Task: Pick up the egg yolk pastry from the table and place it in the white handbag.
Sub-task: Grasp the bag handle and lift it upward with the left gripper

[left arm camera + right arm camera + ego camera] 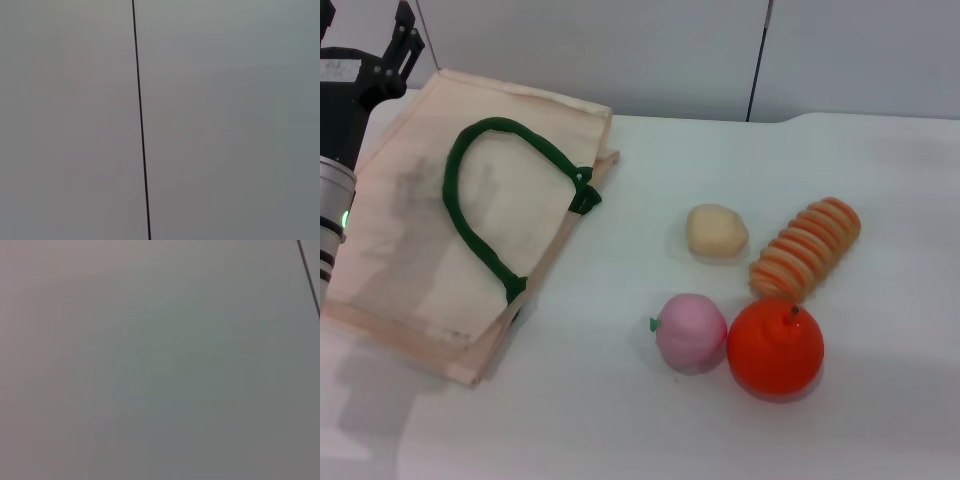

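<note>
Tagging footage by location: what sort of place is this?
Probably a lab test bench: a plain white table against bare wall panels, with toy-like foods beside a white handbag.

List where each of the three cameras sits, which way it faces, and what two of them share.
Head view: on the robot's head, looking down at the white table with the flat cream cloth handbag, the pale cream-yellow rounded egg yolk pastry and the left claw at the far-left edge.
Left wrist view: faces a plain grey wall panel with a dark seam; no robot body shows.
Right wrist view: faces the same kind of panel.
Shared: both wrist views show only grey panel and a seam.
</note>
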Robot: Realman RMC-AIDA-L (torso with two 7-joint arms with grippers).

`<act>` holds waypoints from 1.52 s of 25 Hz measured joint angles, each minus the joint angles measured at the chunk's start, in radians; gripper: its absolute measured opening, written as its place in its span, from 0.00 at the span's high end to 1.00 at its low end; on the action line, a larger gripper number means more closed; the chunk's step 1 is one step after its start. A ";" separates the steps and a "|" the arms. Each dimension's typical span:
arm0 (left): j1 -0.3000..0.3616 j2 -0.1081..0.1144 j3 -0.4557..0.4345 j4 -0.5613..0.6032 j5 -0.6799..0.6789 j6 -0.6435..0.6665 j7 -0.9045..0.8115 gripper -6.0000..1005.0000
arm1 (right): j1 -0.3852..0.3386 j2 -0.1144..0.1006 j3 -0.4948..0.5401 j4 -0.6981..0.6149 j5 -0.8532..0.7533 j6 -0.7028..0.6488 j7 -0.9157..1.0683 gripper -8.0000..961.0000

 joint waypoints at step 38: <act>0.035 0.014 0.002 -0.216 0.284 -0.076 -0.803 0.12 | -0.006 -0.011 -0.022 -0.015 -0.025 -0.079 0.004 0.09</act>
